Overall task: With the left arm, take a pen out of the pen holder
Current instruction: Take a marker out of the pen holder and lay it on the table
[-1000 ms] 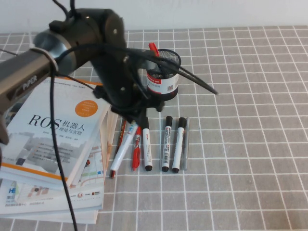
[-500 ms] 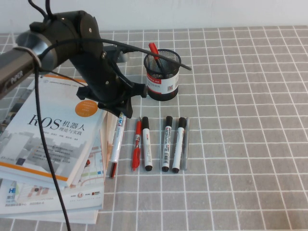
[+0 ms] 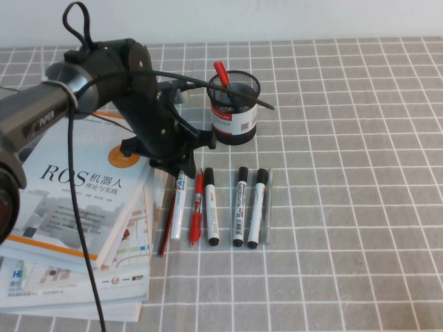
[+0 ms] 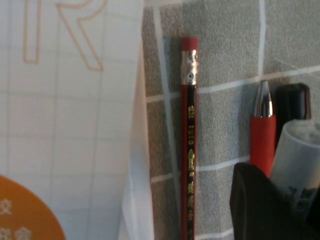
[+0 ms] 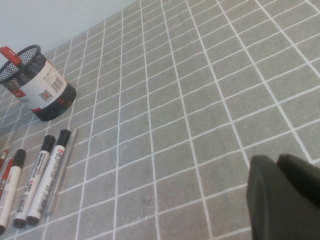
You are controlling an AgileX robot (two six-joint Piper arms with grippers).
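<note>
left hand (image 3: 176, 166): low over tabletop (image 3: 360, 207) beside book stack (image 3: 69, 207), closed on white marker (image 3: 179, 207), apparently to lay it alongside loose pens (image 3: 239, 207) | pen holder (image 3: 233, 111): upright just behind, red pen (image 3: 221, 71) inside | right hand (image 5: 285, 200): parked well apart, grip indiscernible

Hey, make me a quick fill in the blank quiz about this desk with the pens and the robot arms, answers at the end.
1. A pen with a ___ top sticks out of the black mesh pen holder.
2. The left gripper is shut on a white marker beside the stack of ___.
3. Between that marker and the stack lies a red ___ with an eraser.
4. The right gripper, off to the side over the tiled tabletop, holds ___.
Answers: red; books; pencil; nothing.
</note>
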